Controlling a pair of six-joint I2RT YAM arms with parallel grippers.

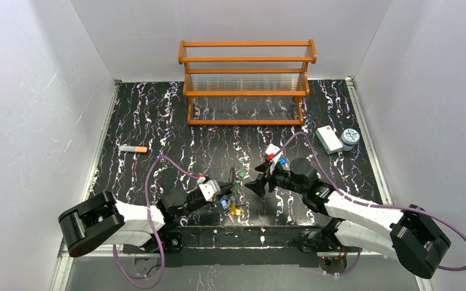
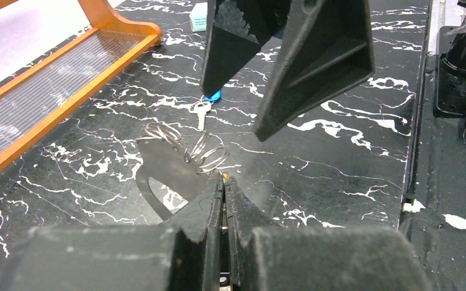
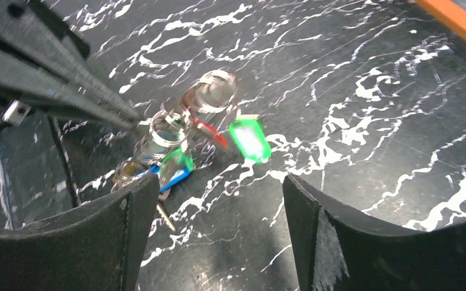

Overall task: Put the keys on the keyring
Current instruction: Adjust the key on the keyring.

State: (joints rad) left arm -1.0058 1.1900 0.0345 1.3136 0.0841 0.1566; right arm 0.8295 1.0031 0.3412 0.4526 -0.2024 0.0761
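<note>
- Black, white-veined marble table (image 1: 158,121).
- The keyring (image 2: 205,156), coiled wire loops, is pinched by the left gripper (image 2: 224,182), whose fingers are pressed together.
- The keys (image 3: 249,139), with green, red and blue tags, cluster beside those fingertips.
- The right gripper (image 3: 218,182) is spread wide, close opposite.

Left gripper (image 2: 224,180) jaws pinch the keyring (image 2: 201,147) — blue-headed key (image 2: 202,113) beyond.

Bright, even overhead light; soft shadows.
Right wrist view: keys (image 3: 250,139) and keyring (image 3: 215,91) smeared by motion blur, foreground out of focus. Left wrist view sharp; faint sheen on the glossy table (image 2: 340,157), one dark shadow beneath the keyring.
</note>
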